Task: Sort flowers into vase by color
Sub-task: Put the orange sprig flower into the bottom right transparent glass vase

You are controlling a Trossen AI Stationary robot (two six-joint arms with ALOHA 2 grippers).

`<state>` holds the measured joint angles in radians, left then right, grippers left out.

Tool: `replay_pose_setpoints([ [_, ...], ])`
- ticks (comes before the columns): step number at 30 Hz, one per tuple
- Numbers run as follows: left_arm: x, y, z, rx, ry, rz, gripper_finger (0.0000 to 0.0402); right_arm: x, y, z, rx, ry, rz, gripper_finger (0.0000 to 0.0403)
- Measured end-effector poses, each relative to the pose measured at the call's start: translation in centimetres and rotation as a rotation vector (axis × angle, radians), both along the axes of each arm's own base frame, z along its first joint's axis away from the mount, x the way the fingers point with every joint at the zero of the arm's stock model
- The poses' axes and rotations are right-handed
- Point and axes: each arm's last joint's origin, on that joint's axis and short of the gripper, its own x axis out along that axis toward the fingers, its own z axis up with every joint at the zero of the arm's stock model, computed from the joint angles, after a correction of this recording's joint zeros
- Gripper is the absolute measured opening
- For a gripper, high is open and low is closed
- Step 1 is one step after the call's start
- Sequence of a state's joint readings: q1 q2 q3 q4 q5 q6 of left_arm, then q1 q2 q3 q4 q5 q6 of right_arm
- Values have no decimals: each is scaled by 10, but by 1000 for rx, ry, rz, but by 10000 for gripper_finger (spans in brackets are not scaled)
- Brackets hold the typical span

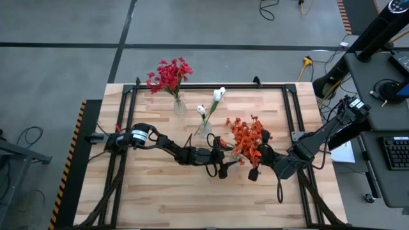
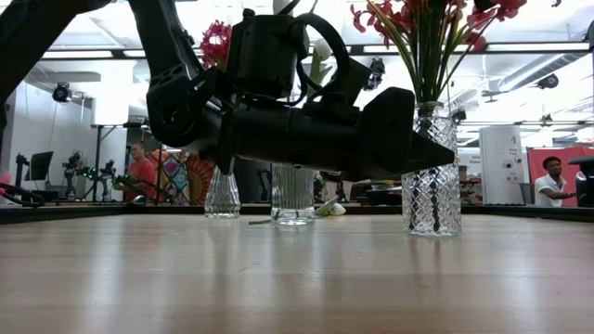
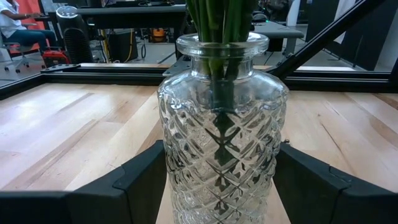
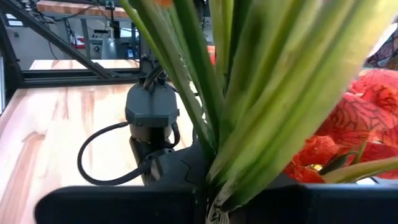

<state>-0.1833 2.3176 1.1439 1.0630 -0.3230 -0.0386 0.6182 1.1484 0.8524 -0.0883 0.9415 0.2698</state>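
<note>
Cut-glass vase (image 3: 221, 124) of orange-red flowers (image 1: 246, 135): clasped on both sides by left gripper (image 3: 221, 186). Green stalks (image 4: 249, 106): pinched by closed right gripper (image 4: 211, 205).

vase base (image 3: 221, 205) cut off, blooms out of frame

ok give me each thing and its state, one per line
Left gripper: fingers either side of the orange vase, which is upright.
Right gripper: shut on the orange flowers' stems.
Red flowers: standing in the red vase.
White flowers: some in the middle vase, leaning; one lying on the table.
</note>
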Motion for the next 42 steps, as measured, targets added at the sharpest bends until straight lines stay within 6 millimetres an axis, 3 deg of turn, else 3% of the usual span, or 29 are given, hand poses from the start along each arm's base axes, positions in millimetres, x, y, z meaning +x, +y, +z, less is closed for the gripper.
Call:
replay_pose_setpoints([
  [15, 0, 0, 0, 0, 0, 0, 246, 0, 0, -2, 14, 13, 25, 22],
  [27, 0, 0, 0, 0, -4, 0, 246, 14, 3, -21, -8, 77, 24, 22],
  [42, 0, -1, 0, 2, -5, -5, 246, 16, 6, -18, 81, 24, 52, 22],
])
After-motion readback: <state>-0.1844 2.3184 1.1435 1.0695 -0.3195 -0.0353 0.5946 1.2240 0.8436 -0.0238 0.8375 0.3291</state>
